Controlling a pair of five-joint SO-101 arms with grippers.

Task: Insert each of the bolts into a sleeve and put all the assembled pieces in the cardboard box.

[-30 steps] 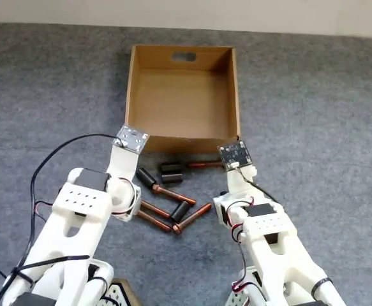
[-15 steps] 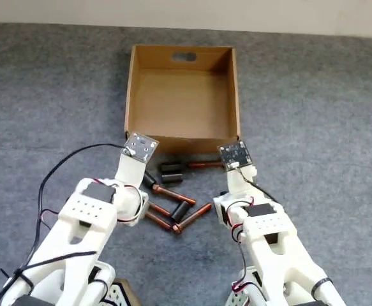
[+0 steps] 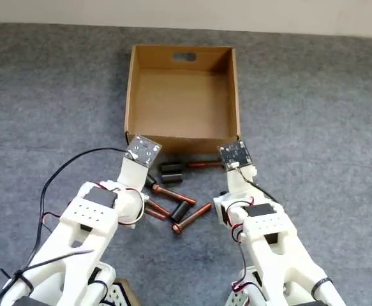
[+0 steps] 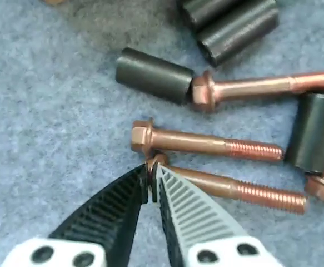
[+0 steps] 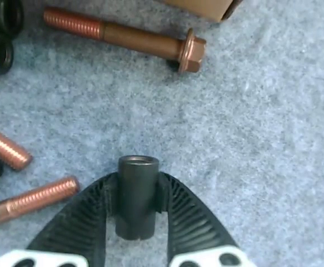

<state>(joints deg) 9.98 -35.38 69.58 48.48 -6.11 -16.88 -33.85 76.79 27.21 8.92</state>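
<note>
- The left claw (image 4: 151,173) is nearly pressed together, its tips pinching the flanged head of a copper bolt (image 4: 234,189) that lies flat on the grey desk (image 3: 313,115), shank trailing off to one side.
- Just beyond those tips lies a second bolt (image 4: 206,143), roughly parallel to the pinched one. Farther out, a dark loose sleeve (image 4: 153,75) sits end-on against the head of a third bolt (image 4: 262,86).
- The left arm is folded forward and low, with its wrist tipped down over the scattered parts (seen from the high view).
- The right claw (image 5: 136,182) clasps a black sleeve (image 5: 135,194) between both fingers, with the sleeve's open end pointing away from the wrist, just above the desk.
- Ahead of this claw a lone bolt (image 5: 125,38) lies crosswise, its head near a corner of the cardboard box (image 3: 183,144).
- The right arm also leans forward, its wrist close to the front wall of the box.
- The box stands just past both claws.
</note>
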